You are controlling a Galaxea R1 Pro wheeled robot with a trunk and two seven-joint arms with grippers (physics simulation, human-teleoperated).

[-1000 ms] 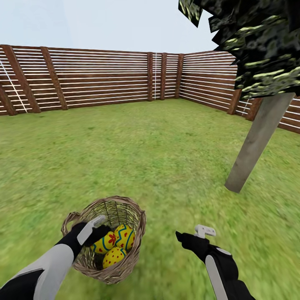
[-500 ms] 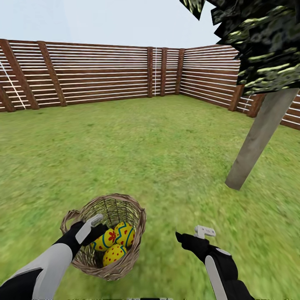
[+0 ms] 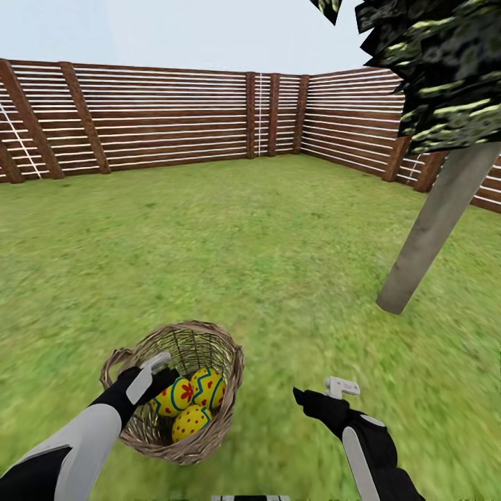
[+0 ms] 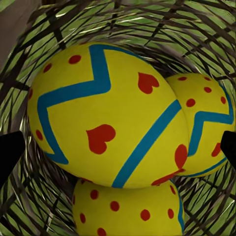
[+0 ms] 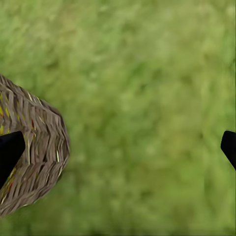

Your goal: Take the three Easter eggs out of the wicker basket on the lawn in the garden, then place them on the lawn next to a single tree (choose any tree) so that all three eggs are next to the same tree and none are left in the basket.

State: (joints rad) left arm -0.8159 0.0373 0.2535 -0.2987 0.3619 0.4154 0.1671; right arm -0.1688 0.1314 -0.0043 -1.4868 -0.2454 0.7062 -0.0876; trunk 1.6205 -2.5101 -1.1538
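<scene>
A wide lawn [image 3: 264, 229] of green grass mottled with yellowish patches is seen stretching across the garden, flat and open. It is enclosed by a brown fence [image 3: 174, 118] of horizontal slats with thick posts, which turns a corner at the far right, under a pale blue sky. At the right, the tree [image 3: 435, 223] is planted in the grass, its pale grey-beige trunk leaning in the head view and its dark, blocky foliage streaked with yellow overhead.

The wicker basket [image 3: 209, 445] is set on the grass close in front of the robot, at the left and well apart from the trunk. The three Easter eggs [image 3: 189, 403] are held inside it, yellow with blue zigzag bands and red marks, and are packed touching one another; in the left wrist view the largest-looking egg [image 4: 105, 118] is seen lying on top of the other two against the woven wall.

The left hand [image 3: 161, 376] is lowered into the basket just beside the eggs, its fingers spread wide with the top egg between them, nothing grasped. The right hand [image 3: 321, 391] is held over bare grass to the right of the basket, released and empty, with the basket's rim [image 5: 44, 147] seen near one dark fingertip [image 5: 10, 152].
</scene>
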